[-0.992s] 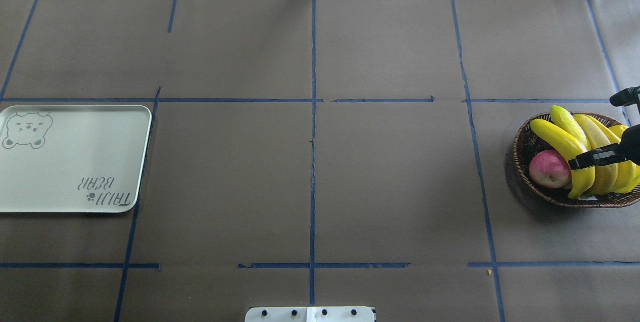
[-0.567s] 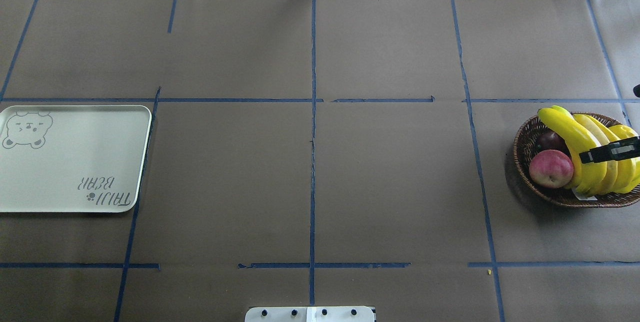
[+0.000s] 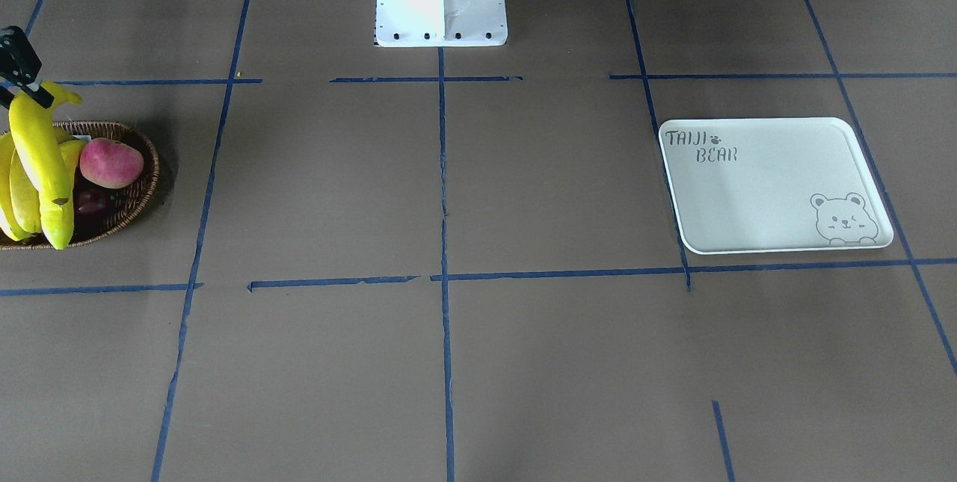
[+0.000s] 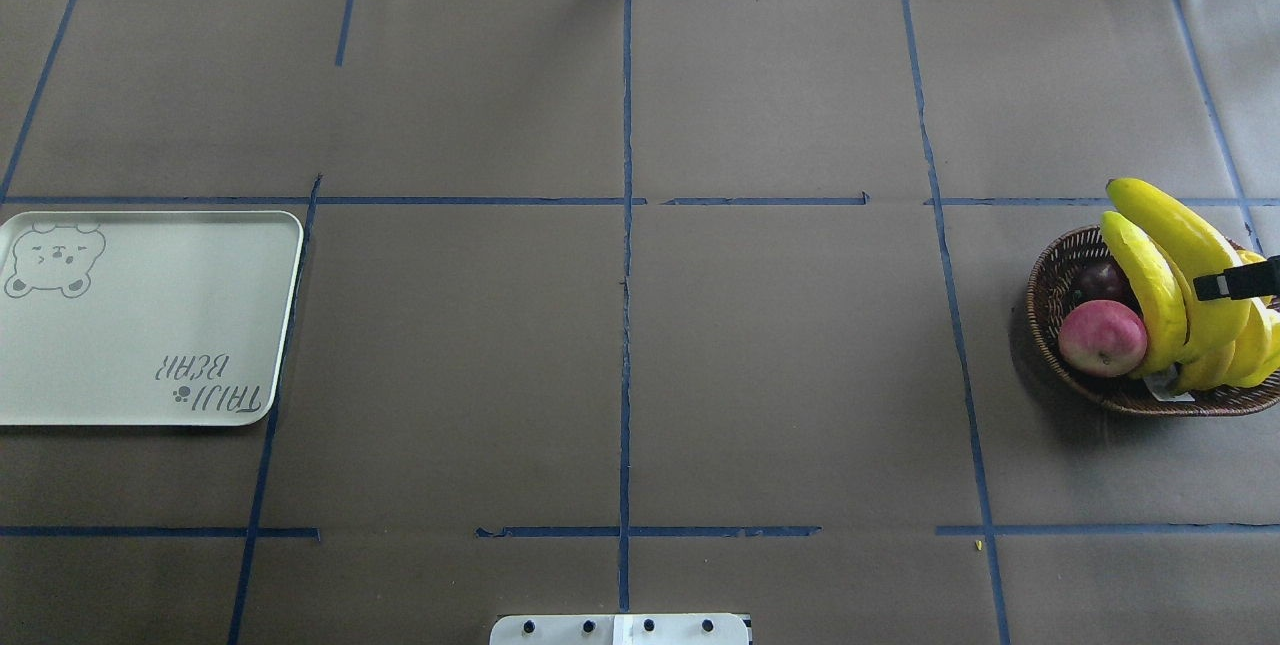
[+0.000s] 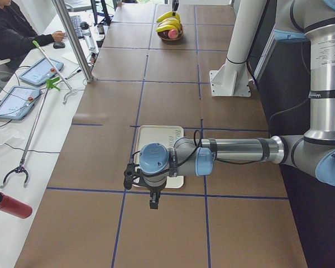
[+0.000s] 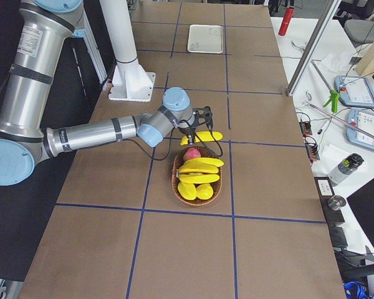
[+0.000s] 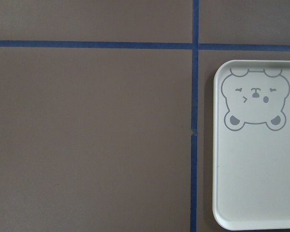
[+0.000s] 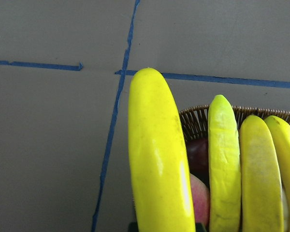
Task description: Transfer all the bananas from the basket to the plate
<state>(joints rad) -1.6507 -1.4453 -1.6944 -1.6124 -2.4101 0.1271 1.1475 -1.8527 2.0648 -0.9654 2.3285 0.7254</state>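
Yellow banana (image 4: 1180,225) hangs just above the wicker basket (image 4: 1042,310), with the right gripper (image 4: 1238,282) clamped near one end. Best to clear the rim, then carry it level to the distant plate (image 4: 150,345). I cannot tell how the jaws of the left gripper (image 5: 151,195) stand.

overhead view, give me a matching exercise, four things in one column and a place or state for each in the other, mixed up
Column A
1. raised banana
2. apple
3. plate
4. basket

Column B
a. lies in the basket, on its side toward the table's middle
b. bare, nothing on it
c. held up above the basket
d. dark brown wicker, with the other bananas lying in it

Pairs: 1-c, 2-a, 3-b, 4-d
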